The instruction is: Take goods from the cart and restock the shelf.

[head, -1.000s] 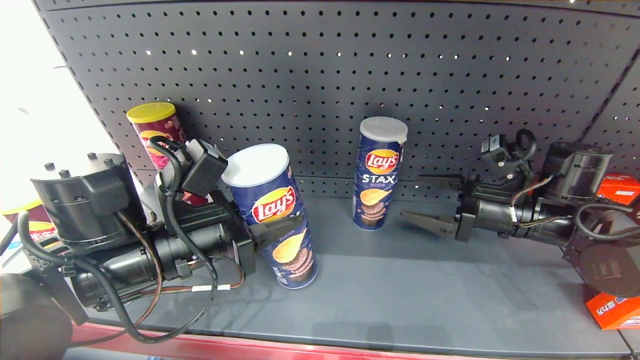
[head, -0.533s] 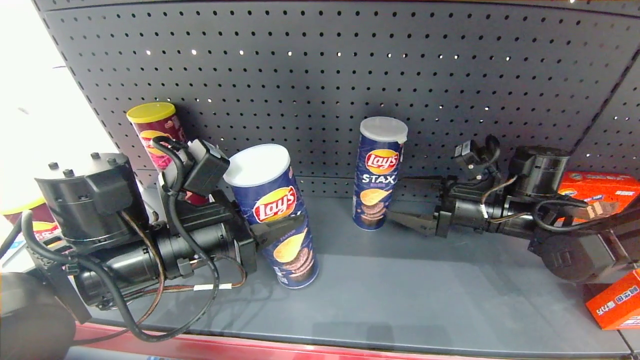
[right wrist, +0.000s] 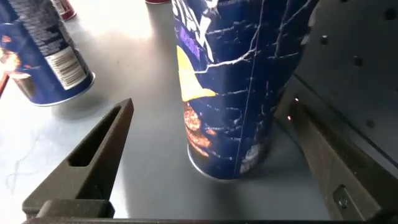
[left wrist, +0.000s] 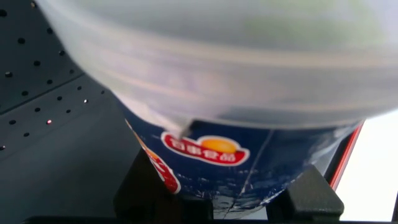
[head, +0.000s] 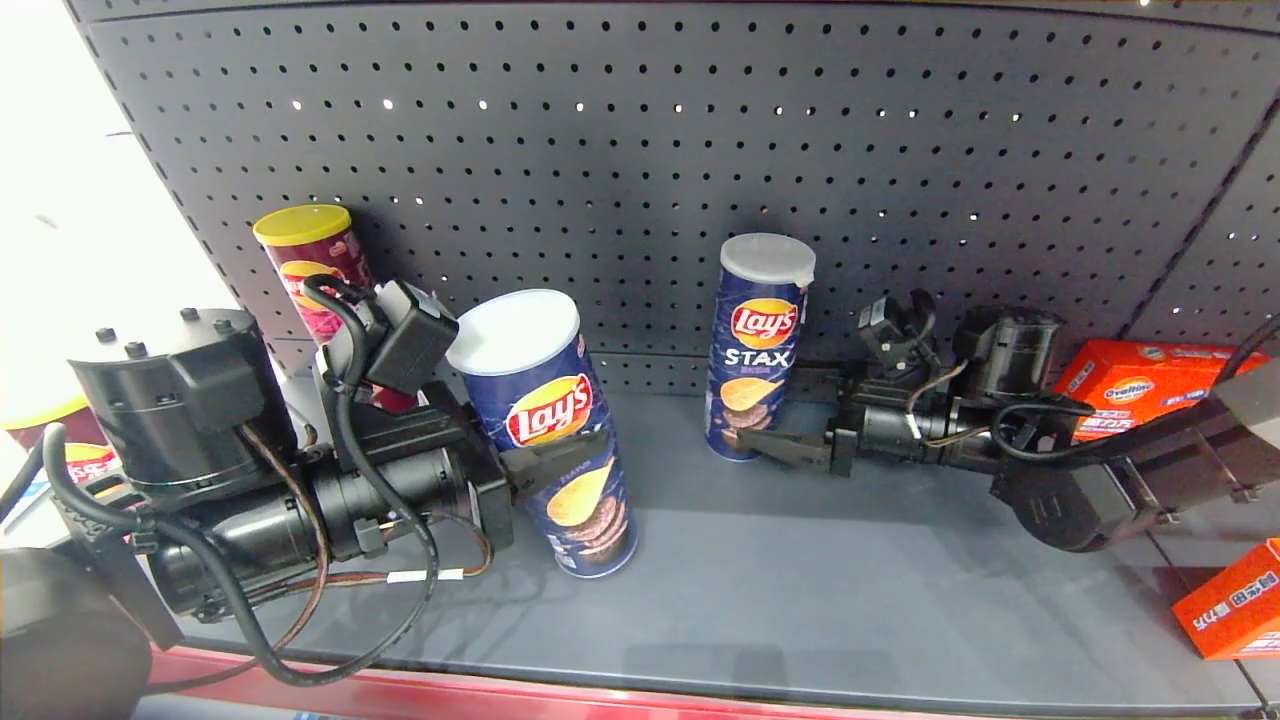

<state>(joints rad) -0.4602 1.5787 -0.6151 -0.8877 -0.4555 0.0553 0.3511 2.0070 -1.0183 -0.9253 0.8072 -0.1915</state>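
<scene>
A dark pegboard (head: 700,120) is backing the grey shelf (head: 820,590) where the restocking is happening. At the far left a maroon can (head: 310,250) with a yellow lid is standing against the panel. Just beside it the left gripper (left wrist: 227,193) is clamping a leaning blue can (head: 545,430) around its middle. The can's lid is tipping toward the robot's left and its base is sitting at or just above the shelf; which one is hard to say. Further right an upright blue can (head: 760,345) is standing near the back. The right gripper (right wrist: 210,109) is spreading its jaws wide on either side of that can's lower part, touching neither side. Two orange boxes (head: 1140,385) are lying at the right end.

The risks, as I judge them: letting go while the held can is leaning would probably send it toppling and rolling into the maroon can. An off-centre squeeze low on the standing can is likely to shove it over.
</scene>
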